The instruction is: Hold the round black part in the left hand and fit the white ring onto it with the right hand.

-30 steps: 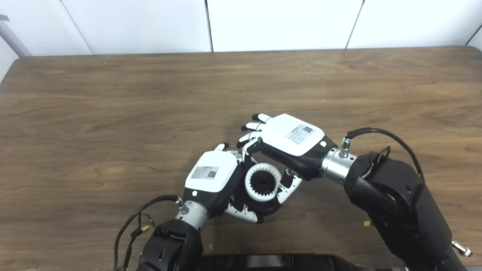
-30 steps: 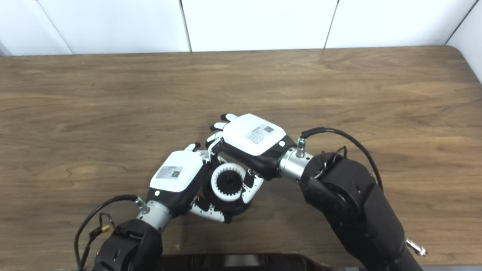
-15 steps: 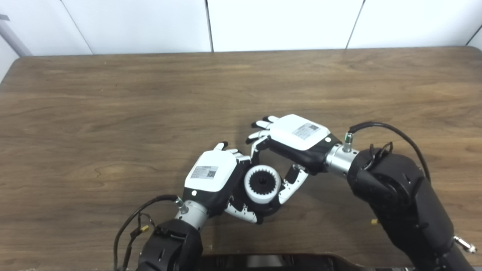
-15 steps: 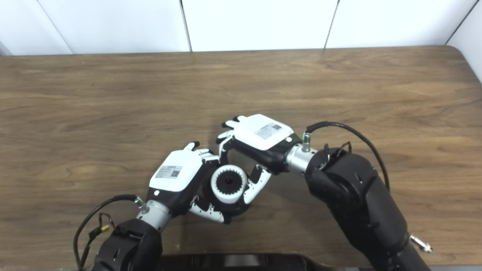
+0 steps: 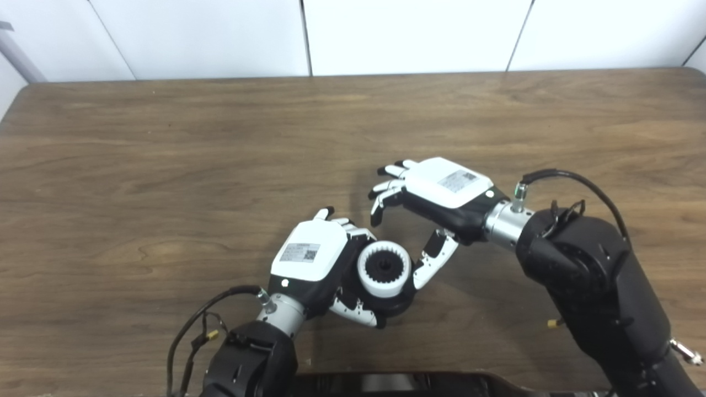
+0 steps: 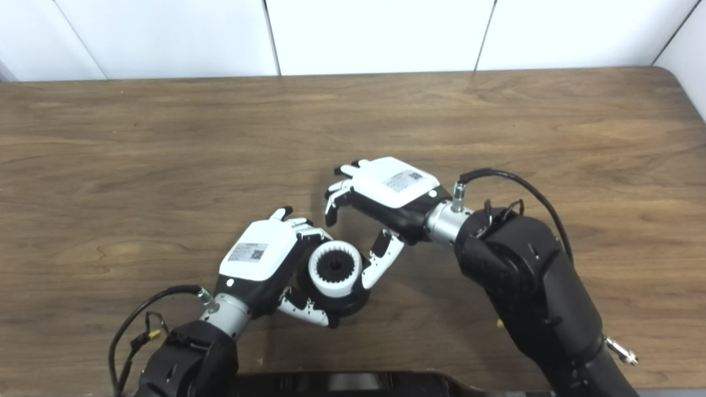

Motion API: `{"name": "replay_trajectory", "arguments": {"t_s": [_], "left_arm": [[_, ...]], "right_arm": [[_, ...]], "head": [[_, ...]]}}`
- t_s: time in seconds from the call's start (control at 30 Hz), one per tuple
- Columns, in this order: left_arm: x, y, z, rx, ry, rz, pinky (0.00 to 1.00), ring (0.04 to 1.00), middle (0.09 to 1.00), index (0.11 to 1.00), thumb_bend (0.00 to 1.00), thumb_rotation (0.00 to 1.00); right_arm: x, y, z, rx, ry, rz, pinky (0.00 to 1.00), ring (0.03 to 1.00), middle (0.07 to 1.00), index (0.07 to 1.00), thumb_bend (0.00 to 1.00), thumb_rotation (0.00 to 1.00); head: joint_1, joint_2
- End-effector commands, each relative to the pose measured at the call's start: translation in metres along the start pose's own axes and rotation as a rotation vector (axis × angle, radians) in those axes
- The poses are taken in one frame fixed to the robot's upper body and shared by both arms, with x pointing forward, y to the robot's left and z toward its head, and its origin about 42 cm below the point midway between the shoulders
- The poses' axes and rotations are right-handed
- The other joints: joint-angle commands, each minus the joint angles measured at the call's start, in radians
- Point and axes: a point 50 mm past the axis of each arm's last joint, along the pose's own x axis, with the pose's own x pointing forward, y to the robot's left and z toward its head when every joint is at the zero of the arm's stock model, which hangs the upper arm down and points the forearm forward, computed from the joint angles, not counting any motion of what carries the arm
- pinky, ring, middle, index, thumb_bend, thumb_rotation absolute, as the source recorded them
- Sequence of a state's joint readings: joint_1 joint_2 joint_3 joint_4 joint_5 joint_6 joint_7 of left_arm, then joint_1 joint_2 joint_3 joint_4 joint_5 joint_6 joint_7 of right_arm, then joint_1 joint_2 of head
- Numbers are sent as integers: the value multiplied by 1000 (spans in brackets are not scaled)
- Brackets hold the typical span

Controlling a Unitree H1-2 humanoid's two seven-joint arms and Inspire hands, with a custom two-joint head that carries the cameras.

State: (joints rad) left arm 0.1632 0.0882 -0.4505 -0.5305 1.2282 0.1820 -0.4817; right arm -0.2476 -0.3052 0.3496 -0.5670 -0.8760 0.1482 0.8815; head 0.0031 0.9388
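My left hand (image 5: 317,258) is shut on the round black part (image 5: 398,300), holding it low near the table's front edge. The white ring (image 5: 384,268), toothed on its inside, sits on top of the black part, and a dark hub shows through its centre. Up and to the right of the ring, my right hand (image 5: 436,193) is open, its fingers curled over empty air. Its thumb (image 5: 433,259) hangs just right of the ring, and I cannot tell whether it still touches it.
The brown wooden table (image 5: 165,165) runs wide to the left, right and back. A white panelled wall (image 5: 386,33) stands behind it. A black edge (image 5: 386,383) of my body shows at the bottom.
My right hand has let go of the white ring and drawn back up and to the right. The ring stays on the black part in my left hand.
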Motion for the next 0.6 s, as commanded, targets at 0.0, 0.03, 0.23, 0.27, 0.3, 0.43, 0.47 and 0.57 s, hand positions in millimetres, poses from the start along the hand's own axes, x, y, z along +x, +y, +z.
{"name": "replay_trajectory", "arguments": {"t_s": [0.0, 0.03, 0.23, 0.27, 0.3, 0.43, 0.47, 0.57], "left_arm": [[3, 5, 8, -15, -4, 36, 989, 864, 757, 480, 525, 56], [3, 5, 8, -16, -3, 36, 991, 864, 759, 480, 525, 57], [3, 7, 5, -9, 22, 46, 995, 866, 765, 490, 523, 77], [3, 8, 5, -2, 32, 45, 998, 868, 768, 549, 754, 194], [3, 8, 4, 9, 40, 46, 999, 869, 771, 583, 844, 247], [3, 11, 3, 60, 64, 47, 976, 873, 803, 725, 986, 402], [3, 12, 2, 68, 72, 45, 981, 874, 809, 752, 996, 422], [3, 13, -1, 92, 103, 21, 998, 894, 832, 808, 1000, 478]], "right_arm": [[-3, -27, 9, -30, -29, -98, 1000, 980, 864, 676, 1000, 402], [-3, -30, 9, -33, -30, -105, 1000, 980, 865, 678, 1000, 406], [-6, -42, 10, -35, -24, -131, 1000, 981, 861, 678, 1000, 409], [-6, -43, 10, -35, -20, -133, 1000, 981, 861, 679, 1000, 400], [-6, -44, 9, -35, -17, -136, 1000, 981, 860, 679, 1000, 393], [-8, -47, 7, -31, -9, -146, 1000, 978, 854, 673, 1000, 378], [-8, -47, 7, -29, -5, -146, 1000, 978, 853, 671, 1000, 373], [-8, -48, 5, -27, 0, -153, 1000, 980, 853, 666, 1000, 365]], "head": [[0, 1], [1, 0], [0, -3], [0, -3], [0, -3], [0, -3], [0, -4], [0, -7]]}}
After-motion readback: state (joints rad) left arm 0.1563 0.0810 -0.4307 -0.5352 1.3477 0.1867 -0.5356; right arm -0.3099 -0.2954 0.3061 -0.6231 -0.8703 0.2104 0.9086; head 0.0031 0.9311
